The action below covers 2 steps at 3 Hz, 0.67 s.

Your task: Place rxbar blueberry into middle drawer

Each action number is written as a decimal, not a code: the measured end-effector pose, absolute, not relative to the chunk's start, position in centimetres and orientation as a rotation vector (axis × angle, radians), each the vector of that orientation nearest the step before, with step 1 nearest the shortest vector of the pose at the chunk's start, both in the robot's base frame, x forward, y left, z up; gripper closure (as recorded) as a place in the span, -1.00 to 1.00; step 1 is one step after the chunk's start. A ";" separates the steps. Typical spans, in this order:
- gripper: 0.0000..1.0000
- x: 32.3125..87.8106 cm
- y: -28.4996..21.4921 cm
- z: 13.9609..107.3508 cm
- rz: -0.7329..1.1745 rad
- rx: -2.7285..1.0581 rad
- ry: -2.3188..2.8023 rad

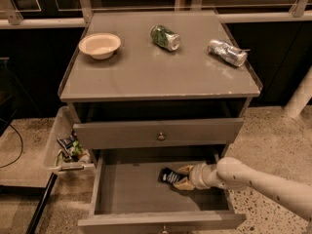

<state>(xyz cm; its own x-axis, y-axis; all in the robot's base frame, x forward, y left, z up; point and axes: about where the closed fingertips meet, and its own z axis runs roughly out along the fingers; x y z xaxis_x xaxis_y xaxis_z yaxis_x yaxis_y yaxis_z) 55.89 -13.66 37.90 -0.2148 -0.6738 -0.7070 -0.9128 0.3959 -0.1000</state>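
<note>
The rxbar blueberry (169,176), a dark blue wrapper with white print, is inside the open middle drawer (126,191), low over its grey floor right of centre. My gripper (181,176) reaches into the drawer from the right. Its two tan fingers (185,169) close on the bar's right end. The cream arm runs off to the lower right.
The drawer above is closed, with a round brass knob (161,136). On the cabinet top (146,77) are a white bowl (100,45), a green-labelled can (165,37) and a crushed silver can (227,52). A clear bin with packets (68,147) hangs at the left side.
</note>
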 end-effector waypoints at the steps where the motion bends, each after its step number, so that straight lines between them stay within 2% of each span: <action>1: 0.65 55.9 -13.5 37.8 0.448 -1.360 1.971; 2: 0.18 55.9 -13.5 37.8 0.448 -1.360 1.971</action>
<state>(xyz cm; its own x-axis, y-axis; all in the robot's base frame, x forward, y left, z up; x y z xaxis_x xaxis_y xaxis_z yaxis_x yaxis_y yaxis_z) 55.88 -13.54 37.83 -0.2126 -0.6761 -0.7055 -0.9146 0.3918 -0.0999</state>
